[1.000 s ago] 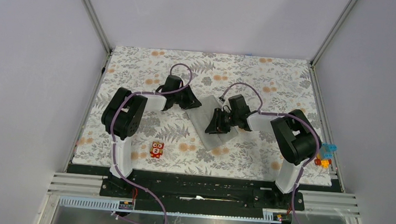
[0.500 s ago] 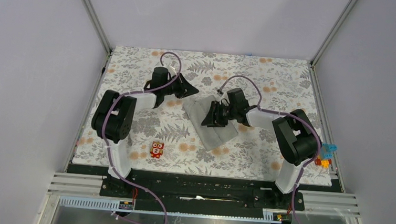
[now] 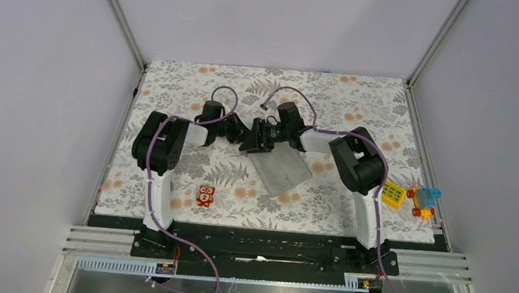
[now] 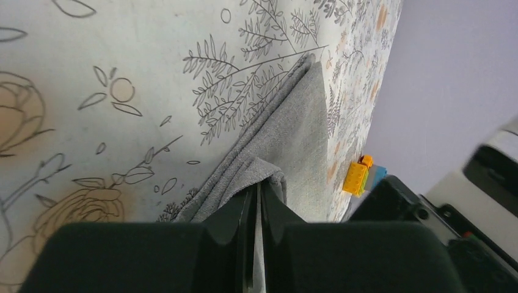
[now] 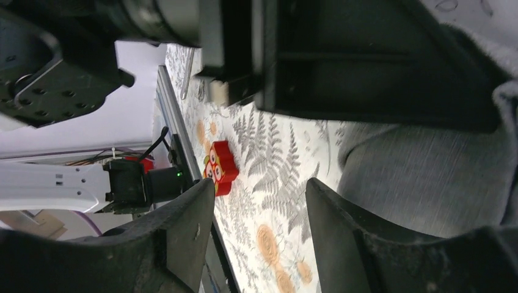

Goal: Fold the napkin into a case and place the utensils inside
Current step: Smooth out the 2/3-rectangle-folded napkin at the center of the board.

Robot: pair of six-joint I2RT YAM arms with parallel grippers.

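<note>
The napkin (image 3: 281, 170) lies as a narrow grey folded strip mid-table, on the floral cover. Both grippers meet at its far left end, which they hide from above. My left gripper (image 3: 245, 140) is shut on a raised fold of the grey cloth (image 4: 293, 128), pinched between its tips (image 4: 258, 188). My right gripper (image 3: 263, 137) is open and empty, with its fingers (image 5: 195, 229) spread over the cover just beside the cloth (image 5: 421, 177). The black body of the left gripper (image 5: 366, 61) is right in front of it. No utensils are in view.
A small red toy figure (image 3: 205, 196) stands near the front left and also shows in the right wrist view (image 5: 220, 166). A yellow studded block (image 3: 393, 194) and a blue-and-orange toy (image 3: 427, 199) sit at the right edge. The block also shows in the left wrist view (image 4: 356, 177).
The right gripper has moved left and away along the strip to its far end. The left gripper lifted slightly away from that end, then came back and closed on the cloth there.
</note>
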